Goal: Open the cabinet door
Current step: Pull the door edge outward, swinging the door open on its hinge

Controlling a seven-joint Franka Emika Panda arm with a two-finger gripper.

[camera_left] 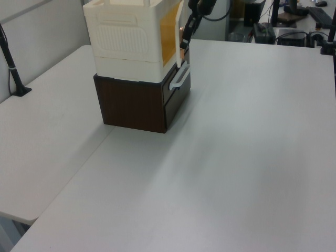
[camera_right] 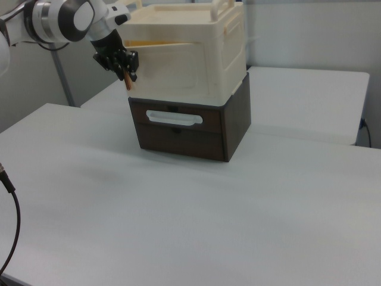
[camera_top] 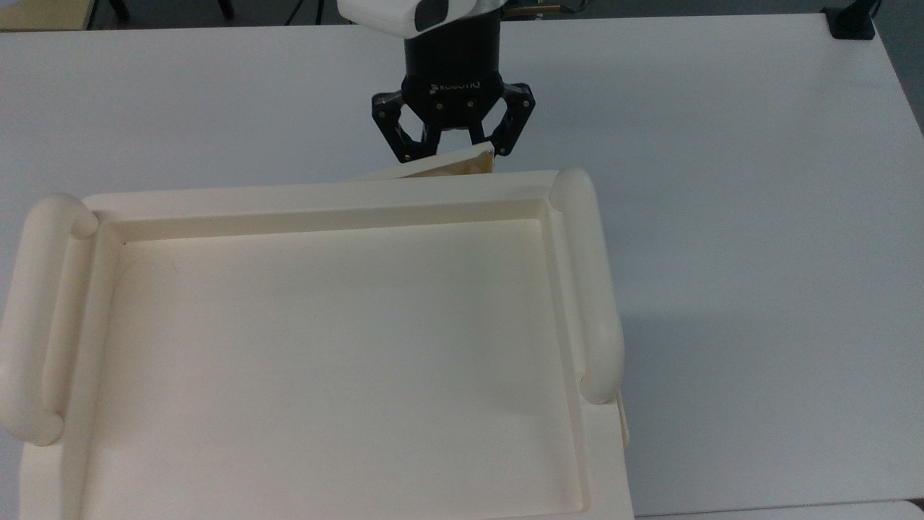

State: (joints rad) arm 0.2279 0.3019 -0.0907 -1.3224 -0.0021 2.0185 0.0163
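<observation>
The gripper (camera_top: 449,149) is opening its fingers around the handle edge of the cabinet door (camera_top: 433,167), which is standing ajar from the cream cabinet (camera_right: 196,53) atop the brown drawer unit (camera_right: 190,128).

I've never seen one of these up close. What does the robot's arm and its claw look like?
The arm is white and rounded, with silver and black rings at a joint. The gripper is black, with a cylindrical body carrying white lettering, and two linked black jaws dotted with small screws. A white housing sits above it.

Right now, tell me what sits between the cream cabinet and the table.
A dark brown drawer unit with a white handle sits under the cream cabinet and on the table, clearest in the right view.
</observation>
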